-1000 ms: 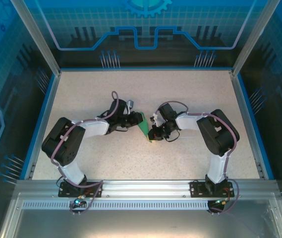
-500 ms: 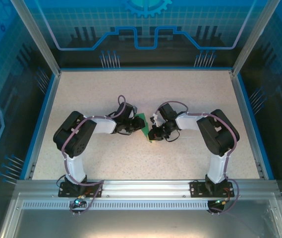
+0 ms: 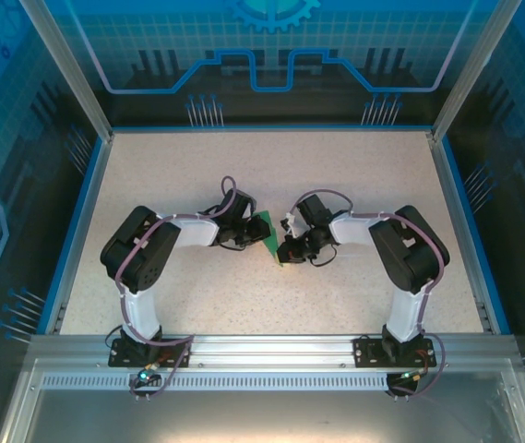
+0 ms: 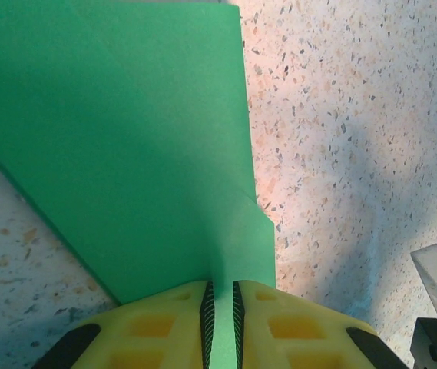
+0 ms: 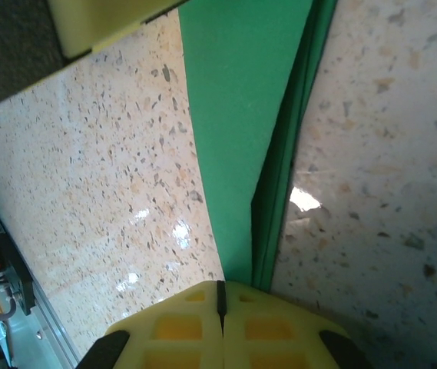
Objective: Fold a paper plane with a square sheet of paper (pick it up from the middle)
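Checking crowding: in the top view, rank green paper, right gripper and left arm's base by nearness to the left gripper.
1. Green paper, under the left gripper, centre.
2. Right gripper, just right of it.
3. Left arm's base, near edge, left.

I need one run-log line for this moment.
left gripper: part open on green paper | right gripper: shut on green paper | fold: layered, unfinished
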You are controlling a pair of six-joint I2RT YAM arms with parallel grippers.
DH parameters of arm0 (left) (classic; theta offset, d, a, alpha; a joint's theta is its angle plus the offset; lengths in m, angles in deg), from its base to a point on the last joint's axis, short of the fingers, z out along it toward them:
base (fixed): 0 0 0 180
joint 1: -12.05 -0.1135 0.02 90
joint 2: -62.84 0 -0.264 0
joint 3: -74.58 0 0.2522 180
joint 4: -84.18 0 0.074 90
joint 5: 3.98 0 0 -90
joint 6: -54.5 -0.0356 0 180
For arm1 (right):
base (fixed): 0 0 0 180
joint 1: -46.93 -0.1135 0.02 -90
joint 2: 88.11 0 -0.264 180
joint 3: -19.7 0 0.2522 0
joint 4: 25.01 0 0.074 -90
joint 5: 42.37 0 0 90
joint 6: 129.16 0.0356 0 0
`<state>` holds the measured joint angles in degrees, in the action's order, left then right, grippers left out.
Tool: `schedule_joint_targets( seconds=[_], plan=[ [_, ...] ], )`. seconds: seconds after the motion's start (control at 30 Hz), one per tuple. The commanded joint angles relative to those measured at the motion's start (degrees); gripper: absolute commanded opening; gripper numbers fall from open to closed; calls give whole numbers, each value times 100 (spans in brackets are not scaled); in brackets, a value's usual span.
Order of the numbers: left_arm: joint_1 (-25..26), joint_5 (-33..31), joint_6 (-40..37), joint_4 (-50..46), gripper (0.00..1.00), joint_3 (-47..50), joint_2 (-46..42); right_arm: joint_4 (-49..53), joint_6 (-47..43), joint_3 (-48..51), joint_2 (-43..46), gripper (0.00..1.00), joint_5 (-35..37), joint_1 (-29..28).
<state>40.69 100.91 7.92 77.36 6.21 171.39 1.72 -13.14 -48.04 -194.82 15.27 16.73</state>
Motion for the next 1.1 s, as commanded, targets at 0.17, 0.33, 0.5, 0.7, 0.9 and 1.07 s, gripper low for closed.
schedule_joint_targets(
  seconds=[0.17, 0.33, 0.5, 0.7, 0.9, 1.07],
  plan=[
    [-63, -716, -167, -448, 20, 21, 272, 1031, -135, 552, 16, 5, -16, 22],
    [-62, -707, -165, -448, 21, 20, 269, 1101, -193, 595, 13, 6, 23, 14],
    [-61, -707, -162, -447, 20, -1, 263, 1237, -243, 579, 61, 6, 139, -13],
    [-61, -616, -175, -419, 21, 11, 196, 1225, -242, 603, 1002, 6, 240, -13],
    [-37, -413, -191, -318, 24, 21, -51, 820, -77, 550, 1890, 14, 723, -22],
    [-17, -94, -71, -142, 33, 28, -532, 632, 351, 522, 2197, 34, 1936, -13]
  ],
)
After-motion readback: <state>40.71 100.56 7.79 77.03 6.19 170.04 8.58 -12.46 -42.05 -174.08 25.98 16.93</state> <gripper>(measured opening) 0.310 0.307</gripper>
